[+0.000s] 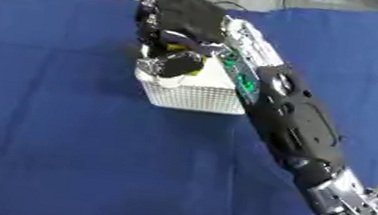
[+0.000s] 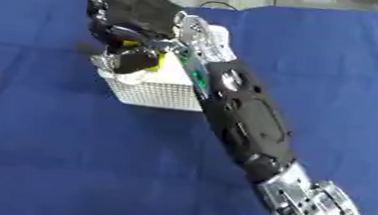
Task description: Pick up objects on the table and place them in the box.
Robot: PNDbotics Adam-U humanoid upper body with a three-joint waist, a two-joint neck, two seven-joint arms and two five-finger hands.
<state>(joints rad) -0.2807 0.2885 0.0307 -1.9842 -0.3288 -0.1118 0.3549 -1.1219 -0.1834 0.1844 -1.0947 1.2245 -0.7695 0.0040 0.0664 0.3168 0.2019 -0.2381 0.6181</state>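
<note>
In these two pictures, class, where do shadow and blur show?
Left eye view: the right hand casts a dark shadow on the blue cloth left of the white box. Right eye view: the same shadow; the arm's lower end looks blurred.

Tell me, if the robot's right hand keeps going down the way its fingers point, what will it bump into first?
Probably the white mesh box: the right hand hangs over its opening, curled round something yellow. Depth is hard to judge.
</note>
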